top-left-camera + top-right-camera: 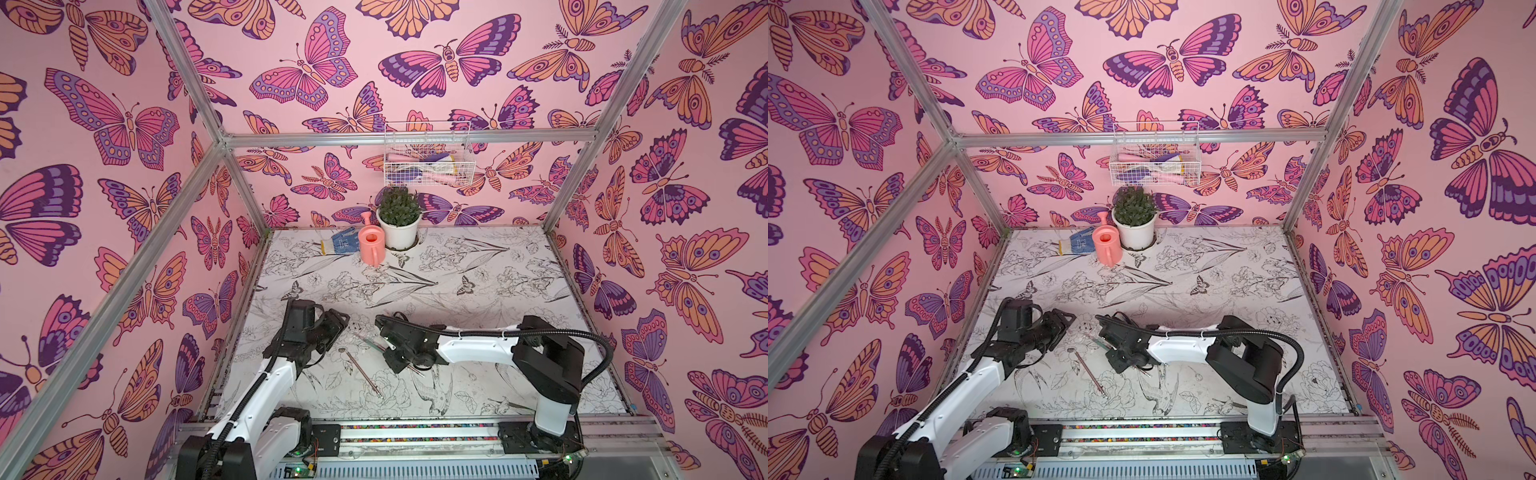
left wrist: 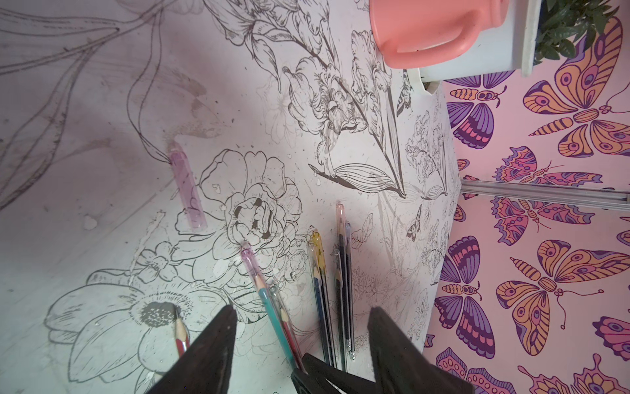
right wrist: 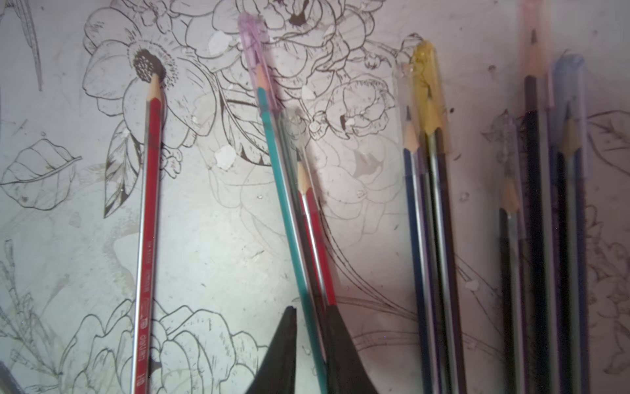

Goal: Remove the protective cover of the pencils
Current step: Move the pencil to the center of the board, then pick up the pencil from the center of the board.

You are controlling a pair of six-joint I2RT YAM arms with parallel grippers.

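Early days I reckon: one red pencil (image 3: 146, 238) lies bare on the tabletop (image 3: 221, 273) with a loose cover (image 2: 187, 187) lying apart, and the other pencils (image 3: 433, 238) beside it look capped. My right pincer (image 3: 311, 315) is nearly pressed together around the teal pencil (image 3: 289, 221), though I can't tell if it's pinching. The left pincer (image 2: 301, 308) hangs spread and empty.

In both top views the pencils (image 1: 368, 372) are too small to count, and the right gripper (image 1: 390, 353) hides most of them at the lower middle of the frame. In the right wrist view the dark pencils (image 3: 542, 221) are blurred and every pencil runs off the frame's edge. Whether the fingers (image 3: 341, 351) pinch the teal pencil (image 3: 289, 221) cannot be told. The left wrist view cuts off the watering can (image 2: 426, 30) and flower pot (image 2: 504, 37).
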